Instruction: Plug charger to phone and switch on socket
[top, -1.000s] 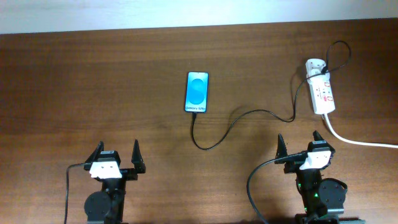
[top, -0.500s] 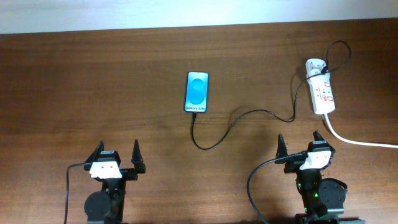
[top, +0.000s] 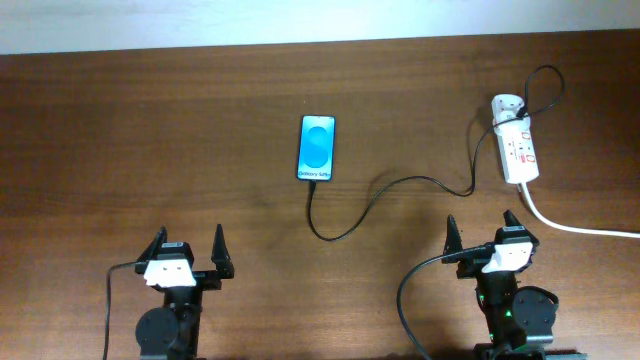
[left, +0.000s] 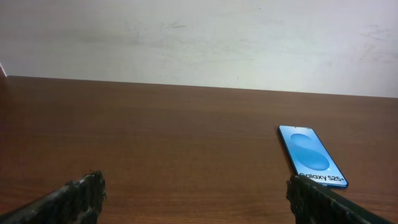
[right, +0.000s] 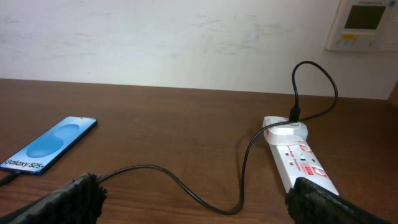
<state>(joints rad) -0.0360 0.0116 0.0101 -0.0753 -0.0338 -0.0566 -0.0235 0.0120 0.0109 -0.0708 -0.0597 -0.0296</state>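
**Phone** (top: 317, 148): lies flat on the worktop (top: 150, 130), upper centre of the overhead frame, blue screen lit and facing up

**Charger** (top: 400, 183): thin black cable. It runs from the phone's lower short edge, loops down through mid-frame, then climbs right to a white adapter (top: 507, 104) seated at the top end of the socket

**Socket** (top: 520, 152): white strip with red markings, upper right of the overhead frame. Its thick white cord (top: 570, 226) trails off the right edge

**Left hand** (top: 190, 240): lower left, fingers spread wide, holding nothing, well apart from the phone

**Right hand** (top: 480, 225): lower right, fingers spread wide, holding nothing, near the socket's lower end but not touching it

**Risks, as judged**
- The phone lies loose, so a push on the plug tip could slide it instead of seating the tip
- The slack loop lies between the right hand and the phone, and a reach across could snag it and tug the adapter or the phone
- Pressing a switch on the unfixed strip could shift it or hit the wrong rocker

**Hard to make out**
- Whether the plug tip is seated in the phone's port or only touches the edge
- Whether any red switch is on
- The left wrist view shows only the phone. Both wrist views crop the fingers at the bottom edge
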